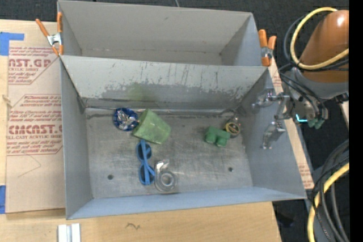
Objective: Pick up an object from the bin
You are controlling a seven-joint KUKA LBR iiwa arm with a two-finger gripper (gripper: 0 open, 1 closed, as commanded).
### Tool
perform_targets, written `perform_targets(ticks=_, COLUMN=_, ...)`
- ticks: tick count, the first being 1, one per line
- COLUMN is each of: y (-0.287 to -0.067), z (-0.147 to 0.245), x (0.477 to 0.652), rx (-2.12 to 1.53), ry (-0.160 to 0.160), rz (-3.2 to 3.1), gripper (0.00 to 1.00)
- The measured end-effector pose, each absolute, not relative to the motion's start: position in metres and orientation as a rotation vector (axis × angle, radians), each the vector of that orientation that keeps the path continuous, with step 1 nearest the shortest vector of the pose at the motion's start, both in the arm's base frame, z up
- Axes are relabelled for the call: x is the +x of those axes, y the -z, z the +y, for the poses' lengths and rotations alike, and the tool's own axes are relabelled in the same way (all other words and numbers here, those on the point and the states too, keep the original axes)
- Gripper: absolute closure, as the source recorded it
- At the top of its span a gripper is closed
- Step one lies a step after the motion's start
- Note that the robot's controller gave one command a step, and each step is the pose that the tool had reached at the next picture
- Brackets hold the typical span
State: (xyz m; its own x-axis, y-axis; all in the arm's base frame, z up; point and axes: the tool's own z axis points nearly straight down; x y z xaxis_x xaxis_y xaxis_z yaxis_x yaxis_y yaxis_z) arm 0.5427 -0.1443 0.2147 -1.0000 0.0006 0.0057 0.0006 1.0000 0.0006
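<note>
From my station I see the gripper [266, 121] at the right side of the bin [170, 79]. It hangs over the sloping right wall of the nearer compartment rather than over the flat floor. Its two metal fingers [265, 101] stand wide apart, one toward the far side of the view and one toward the near side, and I see nothing between them. Further right sits the arm's orange cover [333, 37], with yellow cable looped round it.

No thing lies under the gripper. The closest piece is a small dark ring with a brassy glint [232, 127], on the floor near the foot of that right wall, to the view's left of the gripper and apart from it. Just beside the ring, a little further left, is a small green lumpy piece [215, 136]; I cannot tell whether the two touch.

Everything else lies well apart from the gripper, on the left half of the floor. A pale green block [153, 128] rests tilted near the back wall, with a crumpled blue and white thing [124, 118] just beside it on the view's left. In front of them a blue piece made of two joined loops [144, 161] lies lengthwise, pointing toward the near wall. A silvery ring [165, 181] sits at its near end, close against it. I cannot make out from here whether those two touch.
</note>
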Motion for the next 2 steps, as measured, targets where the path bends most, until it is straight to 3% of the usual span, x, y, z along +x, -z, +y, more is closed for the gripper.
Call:
perform_targets(ticks=1, y=-0.07, z=-0.102, x=0.571, rx=0.523, ry=0.0, rz=-3.103, gripper=0.0)
perform_targets(ticks=2, y=-0.073, z=-0.081, x=0.575, rx=0.53, ry=0.001, rz=-3.1, gripper=0.0)
